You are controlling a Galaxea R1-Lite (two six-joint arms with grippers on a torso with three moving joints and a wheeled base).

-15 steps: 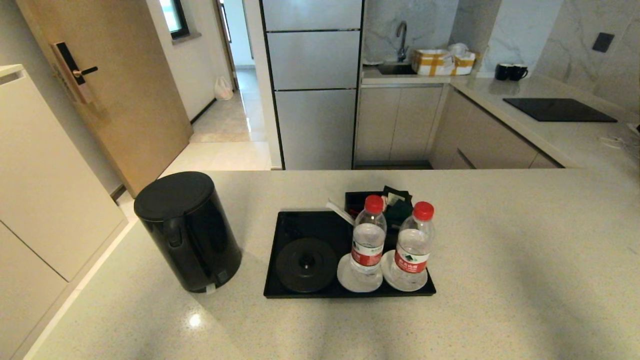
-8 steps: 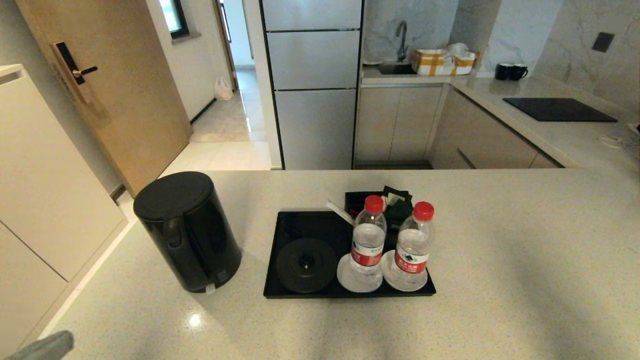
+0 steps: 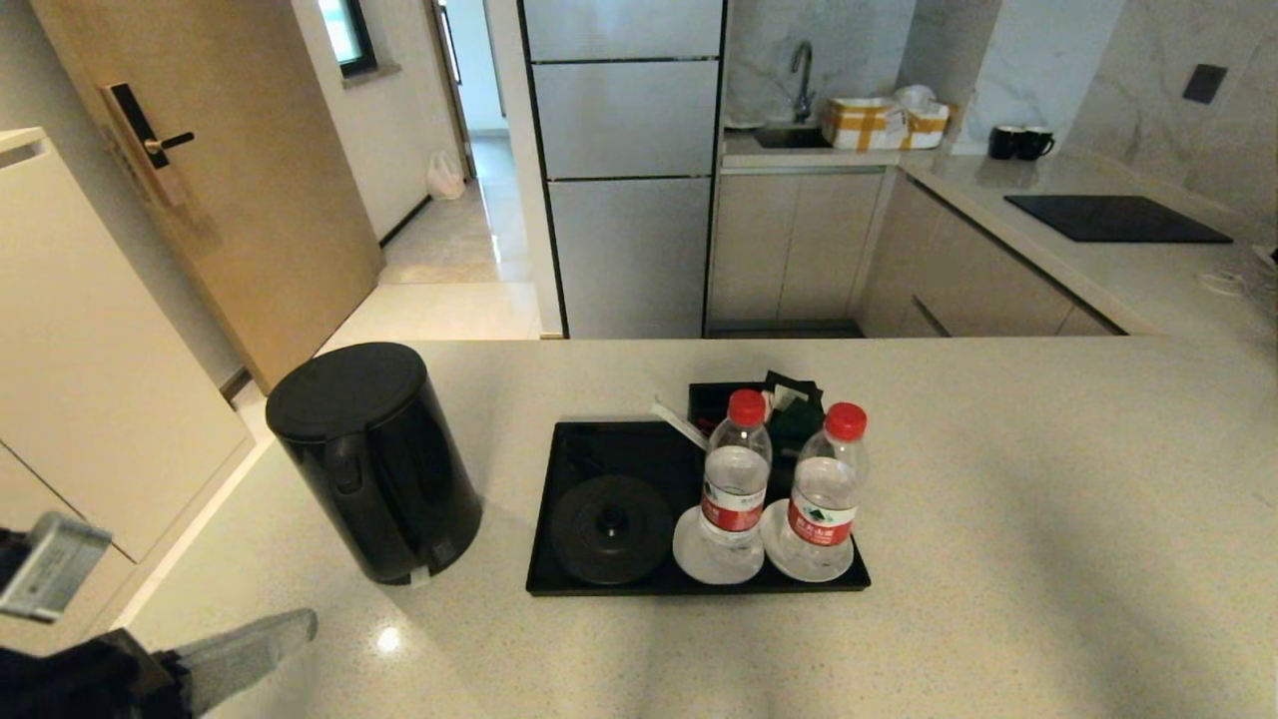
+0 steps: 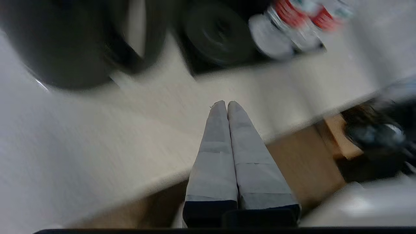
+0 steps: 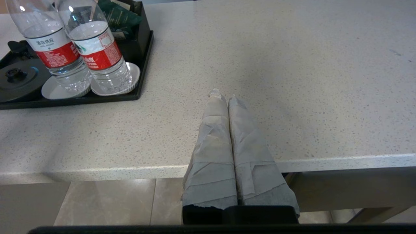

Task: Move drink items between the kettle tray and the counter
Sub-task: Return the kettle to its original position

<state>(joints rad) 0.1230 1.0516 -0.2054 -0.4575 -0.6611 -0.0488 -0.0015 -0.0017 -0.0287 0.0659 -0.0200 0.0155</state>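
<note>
Counter [image 3: 998, 519]: beige speckled stone, glossy, bearing every item listed below.

Kettle [image 3: 374, 459]: tall matte-black cylinder, flat lid, upright on the counter just left of the tray, not on its base.

Kettle tray [image 3: 599, 447]: flat black rectangle with low rim, centre of the counter. It carried the round base disc [image 3: 611, 527] at its near left, bare.

Sachet box [image 3: 764, 399]: smaller, black, at the tray's far right edge, holding dark green packets.

Two water bottles, left [image 3: 734, 479] and right [image 3: 827, 491]: clear, red caps and labels, upright side by side on the tray's near right, each on a white saucer [image 3: 699, 559].

Left gripper [image 4: 227, 104]: arm raised at the counter's near left corner, reaching forward toward the kettle but well short of it. Wrapped fingers [image 3: 245, 649] pressed together, holding nothing, touching nothing.

Right gripper [image 5: 224, 96]: low at the counter's near edge, right of the tray and apart from it. Fingers closed tip to tip, empty.
</note>
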